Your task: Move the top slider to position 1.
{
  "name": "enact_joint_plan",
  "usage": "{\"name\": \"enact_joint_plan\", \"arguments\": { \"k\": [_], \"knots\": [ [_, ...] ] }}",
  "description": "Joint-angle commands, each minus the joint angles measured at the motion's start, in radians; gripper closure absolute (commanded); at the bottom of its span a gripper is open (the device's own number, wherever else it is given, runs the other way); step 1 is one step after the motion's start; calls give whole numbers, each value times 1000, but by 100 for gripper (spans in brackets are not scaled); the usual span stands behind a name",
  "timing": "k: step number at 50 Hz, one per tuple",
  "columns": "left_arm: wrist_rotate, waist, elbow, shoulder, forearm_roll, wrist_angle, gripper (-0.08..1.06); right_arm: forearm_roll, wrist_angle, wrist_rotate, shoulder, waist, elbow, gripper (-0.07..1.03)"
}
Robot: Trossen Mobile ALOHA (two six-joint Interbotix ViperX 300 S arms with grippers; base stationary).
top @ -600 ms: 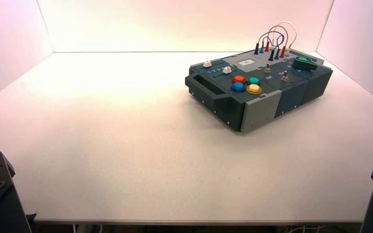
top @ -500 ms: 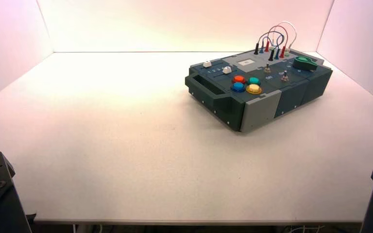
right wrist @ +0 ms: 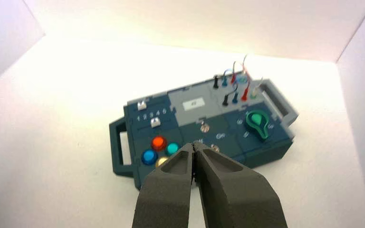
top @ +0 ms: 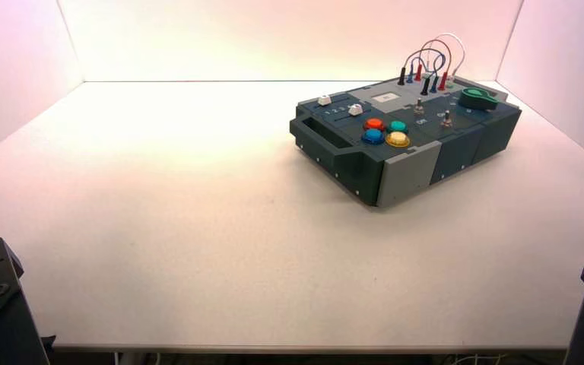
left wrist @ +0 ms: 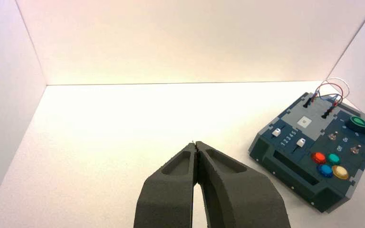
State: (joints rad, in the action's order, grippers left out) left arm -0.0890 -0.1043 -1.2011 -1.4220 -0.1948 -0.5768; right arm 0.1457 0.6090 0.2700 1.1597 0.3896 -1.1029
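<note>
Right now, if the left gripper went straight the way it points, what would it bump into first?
The left gripper points past bare tabletop toward the back wall. It would probably meet one of those first; I can't judge its tilt. The dark teal box looks off to the side.

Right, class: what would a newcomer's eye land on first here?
Probably the four round coloured buttons, red, green, blue and yellow, clustered near the front of the dark teal box on the table's right side. Next, the looping thin wires rising from its far end, then the green pointed knob at its right.
</note>
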Motion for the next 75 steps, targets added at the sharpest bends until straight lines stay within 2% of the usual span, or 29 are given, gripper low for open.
{"name": "enact_joint_plan", "arguments": {
  "k": [1, 9, 10, 17, 29, 37, 75],
  "knots": [
    [-2, 8, 20, 26, 0, 11, 101, -41, -29, -9, -141, 20, 75, 98],
    [-2, 8, 21, 34, 0, 11, 101, -46, -44, -23, -440, 104, 199, 98],
    [-2, 8, 20, 34, 0, 11, 101, -46, -44, -23, -508, 120, 230, 98],
    [-2, 8, 20, 29, 0, 9, 101, -46, -46, -26, -735, 133, 345, 98],
    [-2, 8, 20, 15, -2, 9, 101, -46, -51, -35, -999, 141, 463, 98],
    [-2, 8, 20, 14, -2, 9, 101, -46, -72, -54, -1103, 140, 506, 98],
    [-2, 8, 18, 12, 0, 11, 101, -41, -78, -57, -1384, 137, 729, 98]
  ]
}}
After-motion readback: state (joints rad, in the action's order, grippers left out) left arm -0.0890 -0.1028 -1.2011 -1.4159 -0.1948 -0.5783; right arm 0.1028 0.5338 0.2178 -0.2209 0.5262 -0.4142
